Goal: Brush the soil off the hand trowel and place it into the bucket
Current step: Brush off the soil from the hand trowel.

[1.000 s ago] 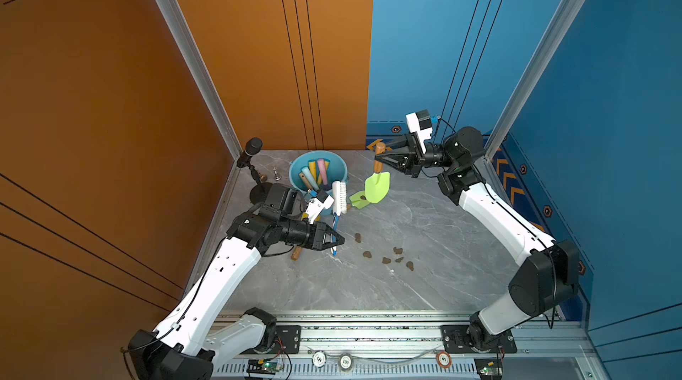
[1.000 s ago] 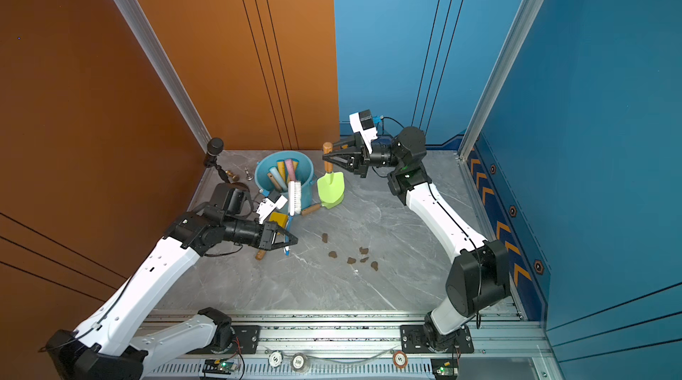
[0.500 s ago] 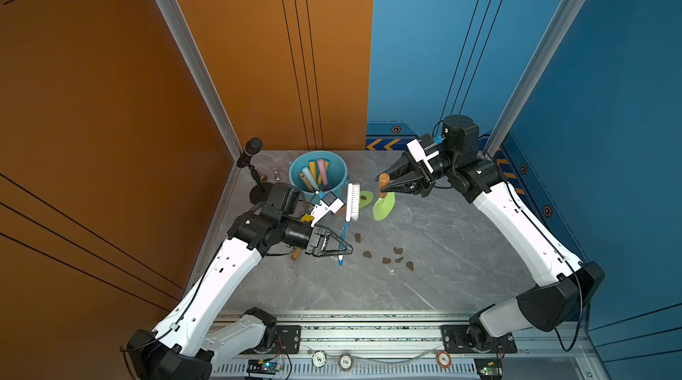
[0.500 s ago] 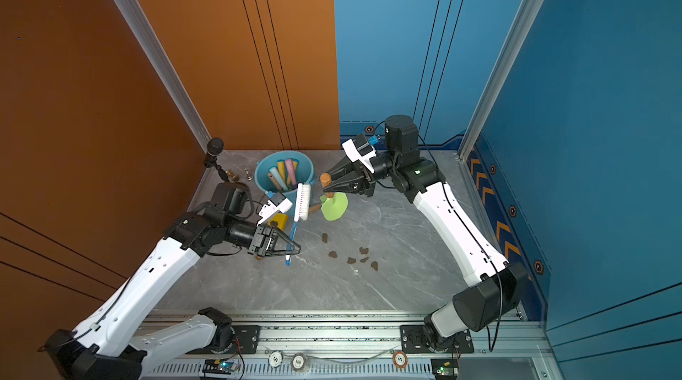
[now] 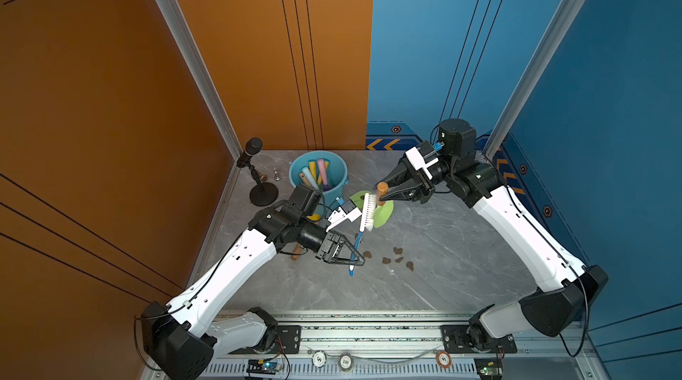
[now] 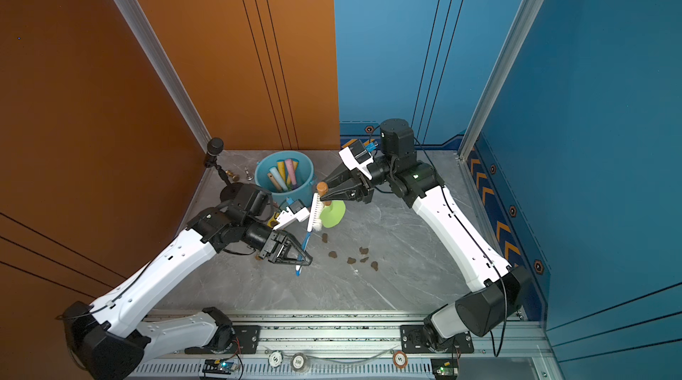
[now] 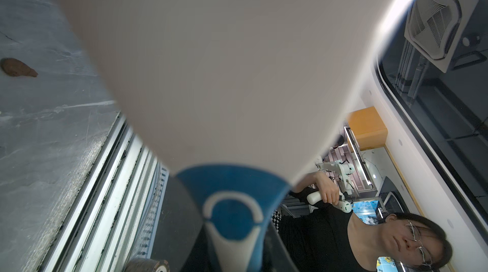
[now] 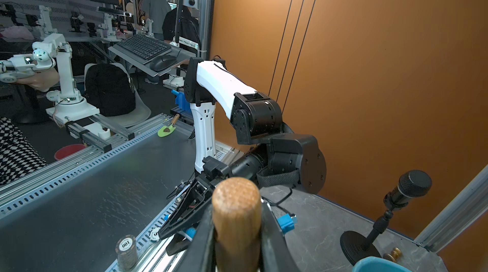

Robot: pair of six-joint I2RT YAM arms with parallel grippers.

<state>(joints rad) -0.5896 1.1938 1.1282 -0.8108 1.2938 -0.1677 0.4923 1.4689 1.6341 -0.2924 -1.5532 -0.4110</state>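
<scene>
Two grips matter here. The right gripper (image 5: 383,198) is clamped narrow on the trowel (image 5: 383,214), a jaw on either side of its wooden handle near the butt, as the right wrist view shows. I judge the high hold is chosen so that the green blade hangs free below, open to the bristles. The left gripper (image 5: 357,259) is shut on the brush (image 5: 366,212) far down its blue handle. The white head therefore reaches up and lies against the trowel where blade meets handle. That long hold buys reach, I think, at some cost in stiffness. The blade hangs tilted, high over the table (image 5: 443,278) and just beside the bucket (image 5: 293,175), a short carry for the final drop. The soil (image 5: 397,250) lies in loose lumps on the table, apart from the blade on its near side. No lump shows on the visible part of the blade, though the brush hides a strip, so I cannot call it clean. The right arm climbs from its base toward the back wall, then folds at the wrist, pointing its jaws almost level across toward the bucket. The left arm stretches low along the orange wall, elbow at the front left, with its jaws lying almost level above the table.
</scene>
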